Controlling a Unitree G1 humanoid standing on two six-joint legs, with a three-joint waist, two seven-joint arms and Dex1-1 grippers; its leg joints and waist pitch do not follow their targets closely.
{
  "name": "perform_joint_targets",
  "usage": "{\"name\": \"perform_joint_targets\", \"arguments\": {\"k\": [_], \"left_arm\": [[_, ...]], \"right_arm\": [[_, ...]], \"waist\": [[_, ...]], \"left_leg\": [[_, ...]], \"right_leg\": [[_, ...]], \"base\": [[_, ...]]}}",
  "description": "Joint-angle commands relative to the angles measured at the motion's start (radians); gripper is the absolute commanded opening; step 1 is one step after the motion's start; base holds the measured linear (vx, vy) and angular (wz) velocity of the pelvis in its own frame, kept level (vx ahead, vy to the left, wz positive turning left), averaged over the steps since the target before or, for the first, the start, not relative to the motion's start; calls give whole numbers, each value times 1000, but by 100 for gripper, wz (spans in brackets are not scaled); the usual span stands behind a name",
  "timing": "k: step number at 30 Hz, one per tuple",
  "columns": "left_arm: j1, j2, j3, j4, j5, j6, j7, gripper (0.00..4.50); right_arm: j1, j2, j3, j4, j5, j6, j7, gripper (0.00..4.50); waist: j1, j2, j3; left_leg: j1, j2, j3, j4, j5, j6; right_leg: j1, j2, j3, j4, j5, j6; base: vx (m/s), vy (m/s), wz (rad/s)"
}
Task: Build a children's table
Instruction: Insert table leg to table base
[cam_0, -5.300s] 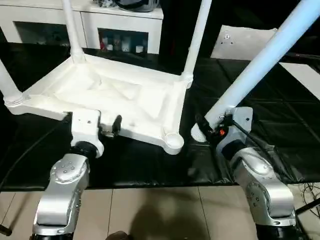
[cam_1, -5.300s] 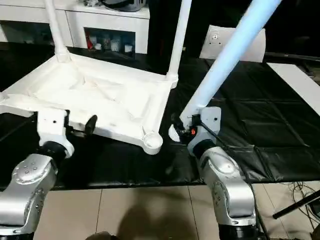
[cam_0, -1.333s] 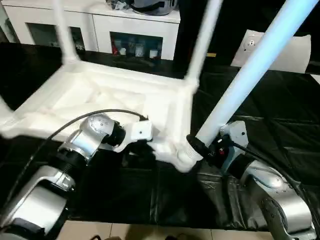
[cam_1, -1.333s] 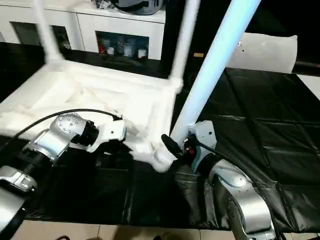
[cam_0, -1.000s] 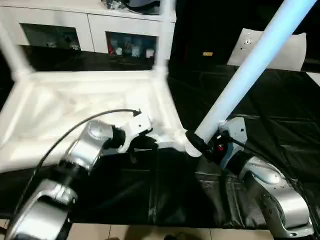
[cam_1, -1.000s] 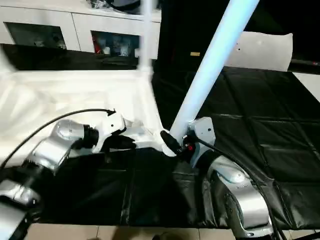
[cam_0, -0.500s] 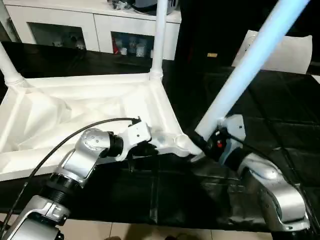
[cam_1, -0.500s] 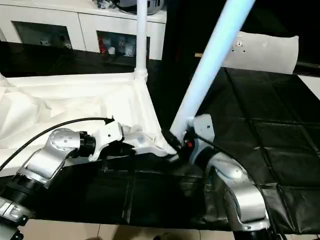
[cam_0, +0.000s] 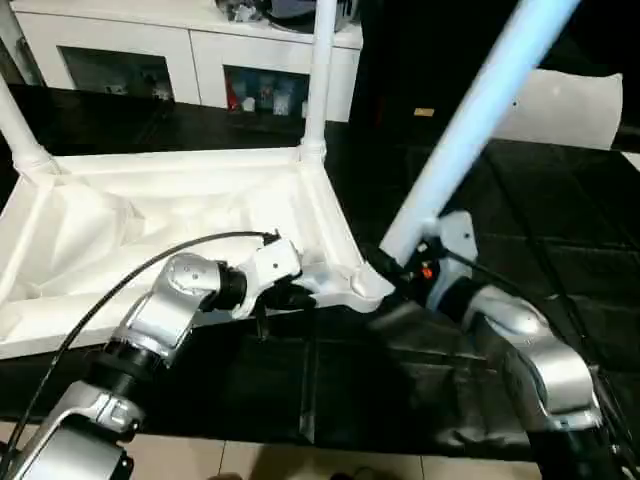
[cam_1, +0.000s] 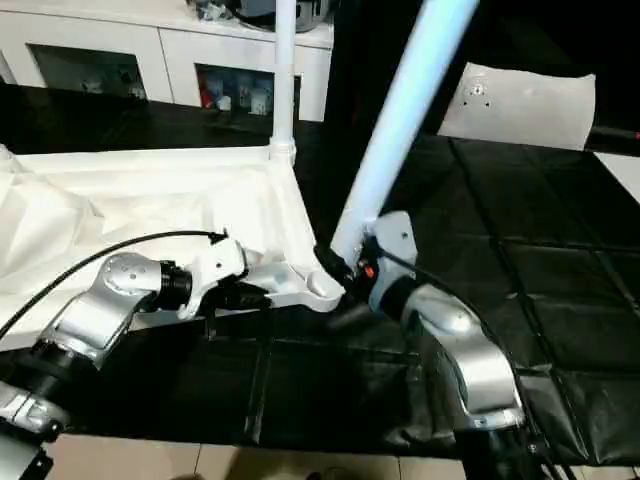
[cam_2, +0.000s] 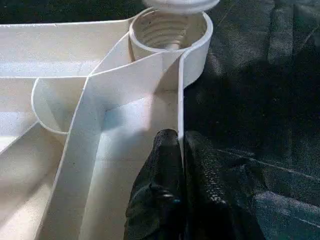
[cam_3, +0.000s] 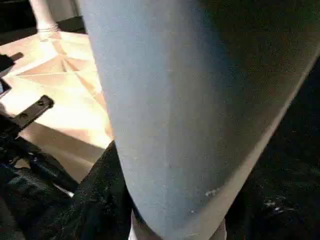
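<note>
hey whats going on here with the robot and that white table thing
The robot is putting legs on an upside-down white tabletop. Its left hand is shut on the tabletop's side wall near the open corner socket. Its right hand holds a leg tilted, its lower end right at that socket but not yet seated. Three other legs already stand in their corners.

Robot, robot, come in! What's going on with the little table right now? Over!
Left gripper shut on tabletop rim. Right gripper holding last leg, tilted, its end just above the empty corner socket. Nothing in the way. Over.
</note>
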Motion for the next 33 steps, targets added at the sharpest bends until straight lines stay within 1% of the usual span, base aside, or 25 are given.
{"name": "perform_joint_targets", "arguments": {"k": [1,2,3,4,5,6,7,8,9,10,11,13,16,17,19,22,23,24,26,27,31,33], "left_arm": [[-2,10,-12,44,19,-10,-2,0],[-5,12,-15,47,16,-15,-15,0],[-8,15,-17,48,11,-20,-34,0],[-11,19,-20,48,8,-19,-51,0],[-14,29,-28,46,8,-27,-76,0],[-15,32,-31,45,8,-30,-83,0],[-16,39,-35,44,8,-36,-99,0],[-17,41,-36,44,9,-33,-102,0],[-23,49,-41,51,15,-52,-111,0],[-24,50,-41,53,16,-56,-112,0],[-27,54,-41,58,16,-59,-115,0],[-30,59,-40,62,12,-59,-126,0],[-35,69,-40,62,13,-73,-143,0],[-37,69,-37,63,12,-70,-144,0],[-37,71,-35,61,9,-72,-153,0],[-36,78,-34,57,4,-72,-167,0],[-36,84,-37,57,4,-77,-176,0],[-36,87,-37,57,3,-78,-180,0],[-38,91,-38,58,2,-80,-184,0],[-41,92,-38,63,1,-82,-186,0],[-50,92,-37,71,3,-89,-188,0],[-53,91,-36,73,4,-90,-189,0]], "right_arm": [[-27,1,14,33,-3,8,24,192],[-35,4,17,46,-2,-3,35,192],[-44,8,19,62,0,-14,47,192],[-54,9,24,80,0,-24,61,192],[-67,5,34,98,2,-25,86,192],[-70,2,38,102,4,-22,95,192],[-77,-6,49,108,9,-12,117,192],[-79,-12,56,110,9,-9,128,192],[-83,-20,72,114,0,-10,143,192],[-84,-21,74,116,-2,-10,145,192],[-87,-21,77,123,-10,-15,145,192],[-95,-19,77,141,-17,-26,143,192],[-106,-22,78,164,-26,-26,152,192],[-107,-26,81,169,-30,-25,157,192],[-109,-31,86,175,-36,-25,165,192],[-109,-43,96,180,-41,-22,179,192],[-109,-48,99,182,-41,-20,185,192],[-108,-52,99,181,-40,-14,188,192],[-108,-58,100,181,-38,-11,196,192],[-106,-65,102,178,-42,-7,205,192],[-99,-74,96,173,-41,-2,214,192],[-96,-75,94,169,-37,0,215,192]], "waist": [[5,3,-61],[5,3,-60],[6,0,-60],[6,1,-60],[5,-5,-61],[6,-1,-62],[7,-2,-62],[6,-5,-62],[8,-3,-62],[7,-3,-62],[7,-6,-62],[8,-9,-62],[8,-9,-61],[8,-12,-60],[9,-13,-61],[8,-14,-61],[10,-12,-61],[9,-15,-62],[10,-15,-62],[10,-13,-63],[11,-12,-63],[10,-14,-63]], "left_leg": [[-10,93,-33,-81,-41,37],[-8,94,-32,-81,-42,36],[-10,94,-32,-81,-45,38],[-11,95,-33,-81,-44,36],[-12,95,-33,-81,-42,35],[-12,94,-33,-81,-33,36],[-10,96,-32,-80,-24,39],[-11,96,-31,-81,-20,42],[-10,96,-31,-80,-15,44],[-11,96,-31,-81,-13,46],[-10,98,-31,-81,-14,46],[-10,97,-29,-81,-16,41],[-9,98,-31,-83,-31,30],[-7,98,-31,-83,-34,26],[-6,100,-32,-83,-31,21],[-6,101,-32,-84,-33,19],[-5,100,-31,-83,-37,17],[-7,100,-31,-83,-38,16],[-6,99,-31,-83,-40,17],[-7,100,-31,-83,-41,16],[-7,100,-32,-83,-44,15],[-7,100,-32,-84,-45,13]], "right_leg": [[54,-131,76,-80,-275,-172],[52,-129,76,-80,-275,-174],[54,-131,76,-81,-281,-172],[55,-131,75,-79,-280,-173],[56,-132,75,-80,-285,-171],[57,-131,75,-77,-277,-171],[54,-131,75,-75,-262,-174],[55,-130,75,-74,-254,-175],[54,-130,74,-72,-239,-178],[54,-130,74,-73,-238,-178],[54,-131,74,-72,-235,-179],[53,-132,74,-75,-253,-175],[51,-131,73,-76,-275,-169],[50,-131,74,-76,-281,-165],[50,-132,74,-74,-266,-170],[51,-132,75,-72,-248,-177],[51,-133,75,-73,-248,-179],[53,-133,76,-72,-246,-179],[53,-133,75,-74,-253,-177],[53,-132,75,-74,-255,-175],[53,-133,75,-75,-261,-173],[53,-132,74,-75,-263,-173]], "base": [[0,0,0],[0,0,0],[0,0,0],[0,0,0],[0,0,0],[0,0,0],[0,0,0],[0,0,0],[0,0,0],[0,0,0],[0,0,0],[0,0,0],[0,0,0],[0,0,0],[0,0,0],[0,0,0],[0,0,0],[0,0,0],[0,0,0],[0,0,0],[0,0,0],[0,0,0]]}}
